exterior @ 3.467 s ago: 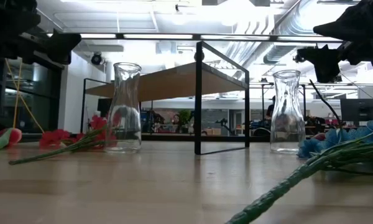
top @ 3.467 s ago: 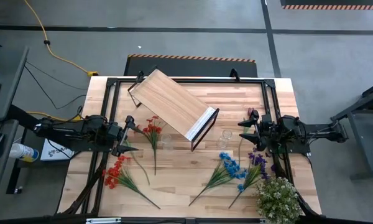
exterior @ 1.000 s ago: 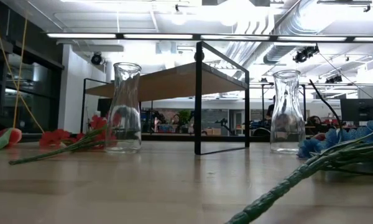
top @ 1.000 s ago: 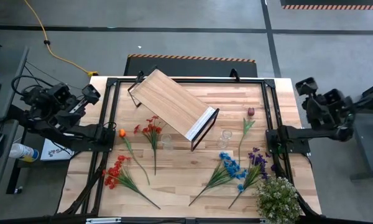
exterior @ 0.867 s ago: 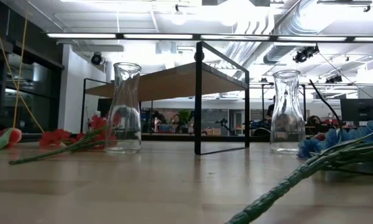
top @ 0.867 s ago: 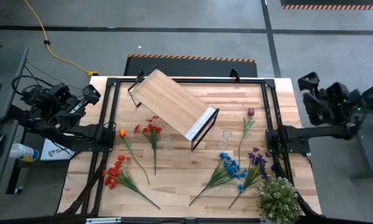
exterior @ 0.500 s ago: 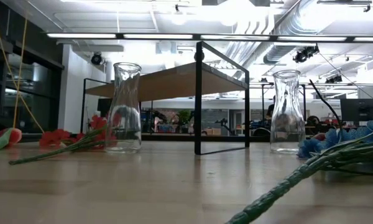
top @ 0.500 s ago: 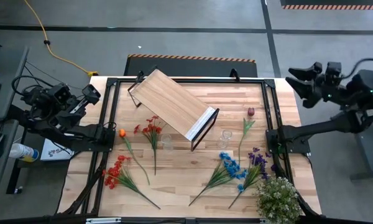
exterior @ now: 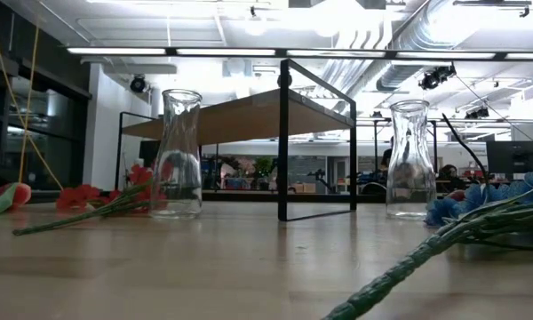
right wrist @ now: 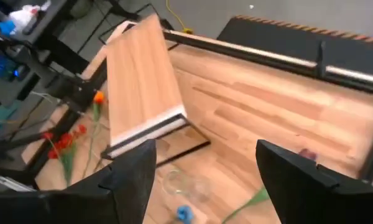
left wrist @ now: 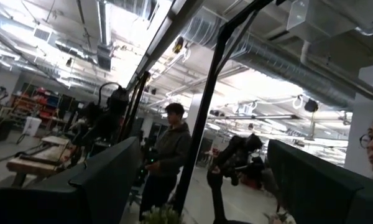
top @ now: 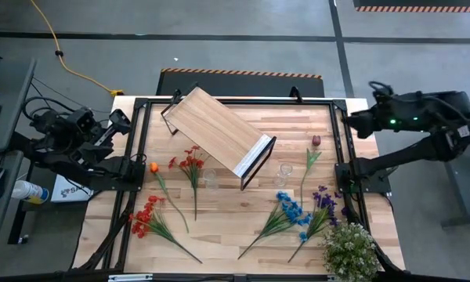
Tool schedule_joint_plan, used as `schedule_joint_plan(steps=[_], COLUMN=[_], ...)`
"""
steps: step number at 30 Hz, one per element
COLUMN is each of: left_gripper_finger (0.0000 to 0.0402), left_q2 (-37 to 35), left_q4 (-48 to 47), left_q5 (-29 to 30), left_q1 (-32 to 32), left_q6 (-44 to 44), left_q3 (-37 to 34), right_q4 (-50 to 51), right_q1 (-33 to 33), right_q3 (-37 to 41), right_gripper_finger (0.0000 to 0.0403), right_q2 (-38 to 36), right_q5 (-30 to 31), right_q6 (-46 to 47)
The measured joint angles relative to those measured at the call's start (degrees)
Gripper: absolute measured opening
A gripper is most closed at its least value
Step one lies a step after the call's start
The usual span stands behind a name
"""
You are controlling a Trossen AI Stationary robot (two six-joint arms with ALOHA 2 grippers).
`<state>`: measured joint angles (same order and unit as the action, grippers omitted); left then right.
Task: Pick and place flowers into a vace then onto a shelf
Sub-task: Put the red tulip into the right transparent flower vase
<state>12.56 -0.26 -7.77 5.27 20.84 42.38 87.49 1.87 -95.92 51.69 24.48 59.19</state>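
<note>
The flowers lie flat on the table: an orange tulip (top: 153, 167), two red sprays (top: 191, 163) (top: 145, 217), a blue spray (top: 290, 207), a purple spray (top: 323, 202) and a dark red rose (top: 316, 141). Two clear glass vases (top: 211, 178) (top: 283, 169) stand upright near the shelf (top: 215, 129), whose black frame rests on the table. My left gripper (top: 117, 119) is open, raised off the table's left edge. My right gripper (top: 357, 121) is open above the far right corner and touches nothing.
A bushy pale green-white plant (top: 348, 249) stands at the near right corner. A black frame (top: 235, 102) runs round the tabletop. In the low view, the vases (exterior: 178, 151) (exterior: 409, 158) flank the shelf (exterior: 249, 111). People stand in the room behind (left wrist: 171, 155).
My right arm has swung in from beyond the table's right edge toward the far right corner and has tipped down, so its wrist camera now faces the table. The left arm has risen. The flowers, vases and shelf have stayed where they were.
</note>
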Motion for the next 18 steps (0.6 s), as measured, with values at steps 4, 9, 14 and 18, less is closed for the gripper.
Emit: schedule_joint_plan(steps=[4, 9, 14, 18], left_gripper_finger=[0.0386, 0.0386, 0.0386, 0.0386], left_q2=[0.00, 0.00, 0.00, 0.00], left_q4=[-1.00, -2.45, -3.12, -3.02], left_q5=[0.02, -0.01, -0.01, -0.03], left_q1=[-0.01, -0.01, -0.01, 0.01], left_q6=[0.03, 0.44, 0.94, 1.97], left_q3=[0.00, 0.01, 0.00, -0.01], right_q4=[2.43, 2.46, 2.54, 2.56], right_q1=[-0.02, 0.00, 0.00, 0.00], right_q3=[2.20, 7.65, 14.15, 19.82], right_gripper_finger=[0.0266, 0.0266, 0.0266, 0.0266], right_q2=[1.21, 1.21, 1.19, 1.19], right_q5=[-2.41, -6.11, -9.44, -11.57], right_q6=[4.29, 8.09, 11.40, 14.20])
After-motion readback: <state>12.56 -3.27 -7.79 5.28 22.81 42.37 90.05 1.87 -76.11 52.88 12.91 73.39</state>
